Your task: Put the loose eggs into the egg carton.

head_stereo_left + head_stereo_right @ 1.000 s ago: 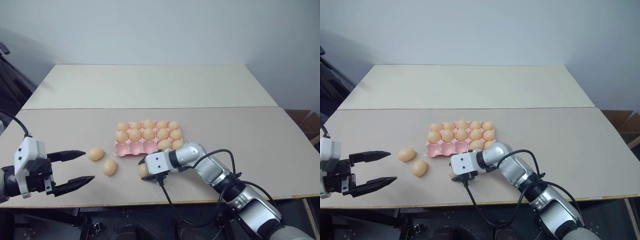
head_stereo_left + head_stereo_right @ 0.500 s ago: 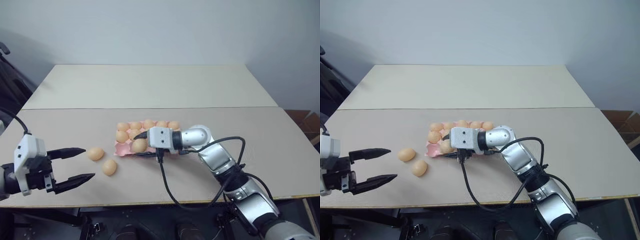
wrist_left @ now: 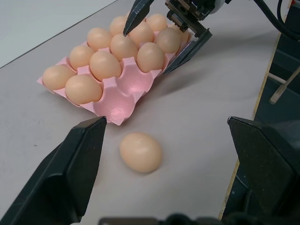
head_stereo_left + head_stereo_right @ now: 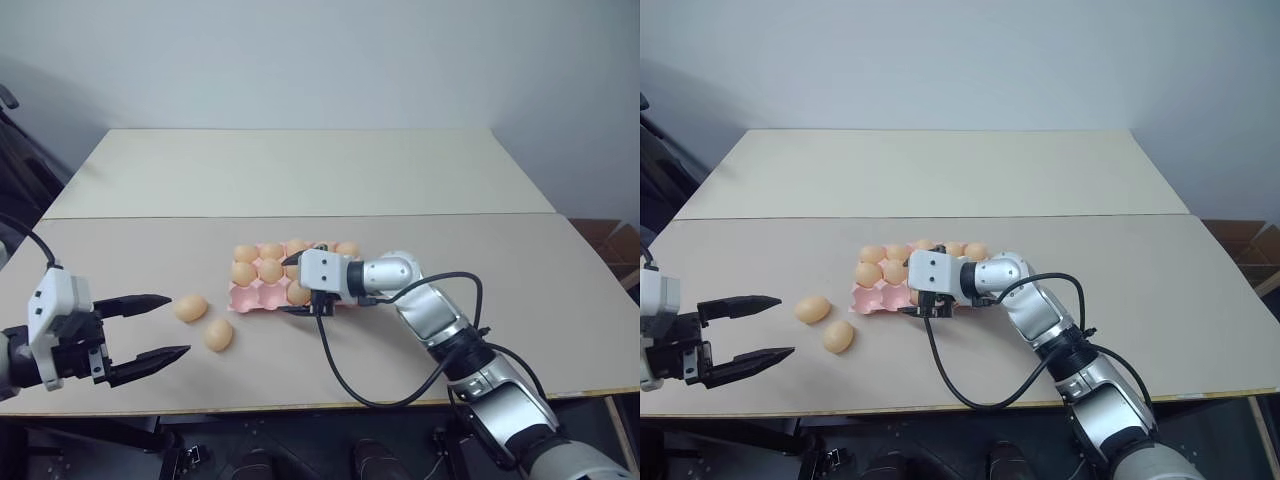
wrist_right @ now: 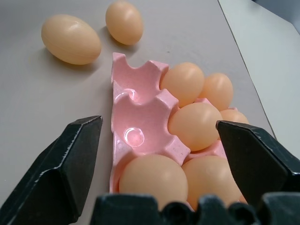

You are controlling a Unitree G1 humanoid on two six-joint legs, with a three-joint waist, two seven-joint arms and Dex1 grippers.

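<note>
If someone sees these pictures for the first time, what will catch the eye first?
The pink egg carton mid-table, nearly full of tan eggs, with two empty cups at its near-left corner. The right tool hangs open over the carton. Two loose eggs lie left of the carton, before the open left tool.

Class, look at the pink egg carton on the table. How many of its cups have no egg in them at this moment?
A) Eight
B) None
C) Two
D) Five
C: the egg carton shows two bare pink cups side by side at its end nearest the two loose eggs on the table; every other cup that can be seen holds an egg.
</note>
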